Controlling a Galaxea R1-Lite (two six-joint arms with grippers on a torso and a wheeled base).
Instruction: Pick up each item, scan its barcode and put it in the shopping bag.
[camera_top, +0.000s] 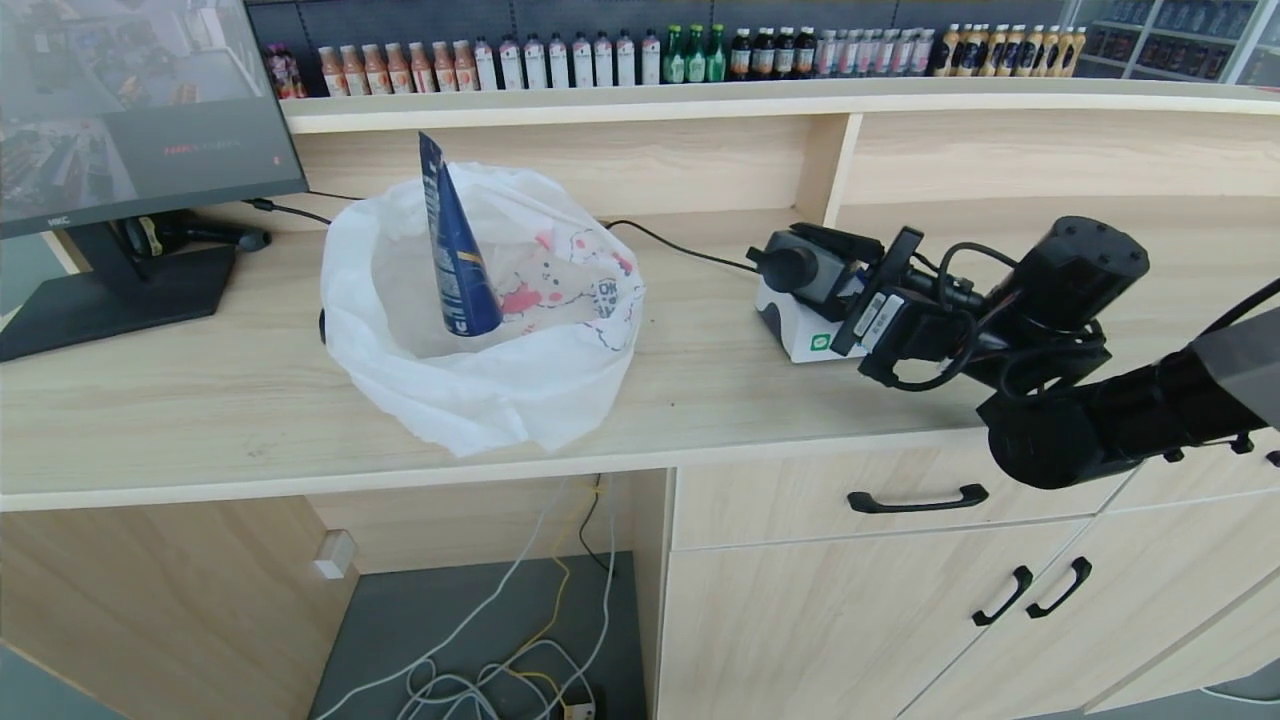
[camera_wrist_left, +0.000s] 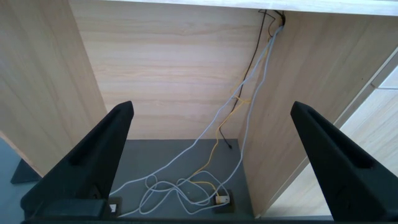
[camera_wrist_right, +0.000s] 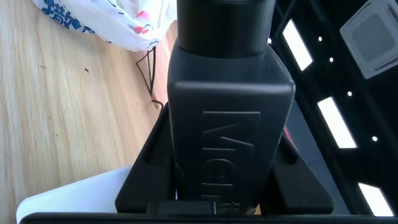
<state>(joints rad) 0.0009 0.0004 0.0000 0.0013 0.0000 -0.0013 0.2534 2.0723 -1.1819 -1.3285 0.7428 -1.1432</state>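
r gripper (camera_top: 825, 275) was clamped on the black scanner (camera_top: 790, 268) on the counter (camera_top: 200, 400). l gripper (camera_wrist_left: 212, 109) hung below the counter w/ fingers wide apart; blue cone pkg (camera_top: 455, 240) stood tip-up in the white bag (camera_top: 400, 370).

Your right arm (camera_top: 1130, 400) is matte black, built of thick cylindrical links; a rounded, drum-shaped joint housing (camera_top: 1085, 262) caps its wrist end, with a second bulbous joint (camera_top: 1040, 440) close by; thin black cables (camera_top: 935, 375) loop loosely round the wrist; a flat black plate carries white labels (camera_top: 872, 315); a grey angular panel (camera_top: 1240, 360) covers the upper link; your left gripper (camera_wrist_left: 212, 107) has two matte black, wedge-shaped fingers (camera_wrist_left: 93, 165) tapering to blunt tips.
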